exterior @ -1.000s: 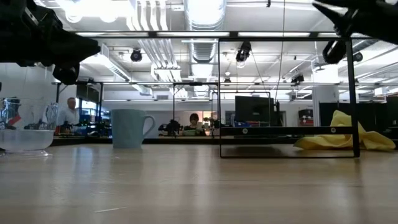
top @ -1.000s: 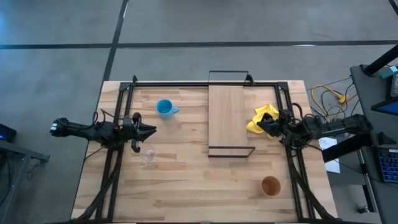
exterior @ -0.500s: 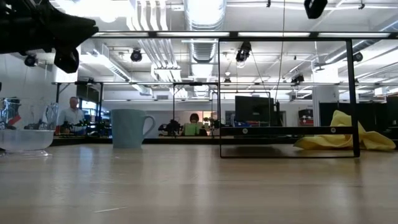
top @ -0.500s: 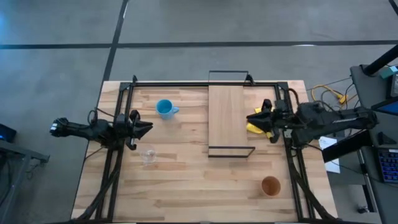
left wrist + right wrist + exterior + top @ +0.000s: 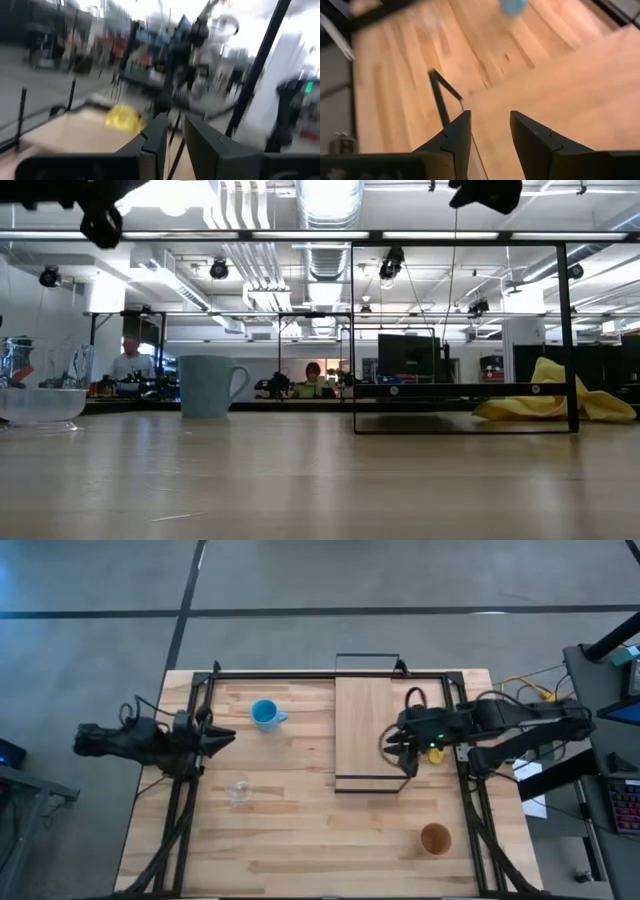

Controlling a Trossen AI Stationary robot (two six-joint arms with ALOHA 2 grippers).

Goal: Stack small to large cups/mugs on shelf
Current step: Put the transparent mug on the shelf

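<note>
The light-blue mug point(image 5: 265, 714) stands upright on the table at the far left. The tiny clear glass cup point(image 5: 238, 790) stands nearer. The brown-orange cup point(image 5: 434, 838) stands near the front right. The shelf point(image 5: 368, 725), a light-wood board on a black wire frame, rests at the far middle. My right gripper point(image 5: 398, 752) hovers open above the shelf's right edge, over the board point(image 5: 560, 90). My left gripper point(image 5: 228, 735) hangs raised by the table's left side, short of the mug. Its fingers point(image 5: 155, 135) stand a narrow gap apart on nothing.
A yellow cloth point(image 5: 550, 402) lies on the table just right of the shelf, mostly under my right arm in the high view. Black rails point(image 5: 300, 674) run along the table's far, left and right sides. People sit in the room beyond.
My right gripper has gone from the yellow cloth toward the table's left and now hangs over the shelf's right edge. My left gripper has risen. The cups and the cloth have stayed put.
</note>
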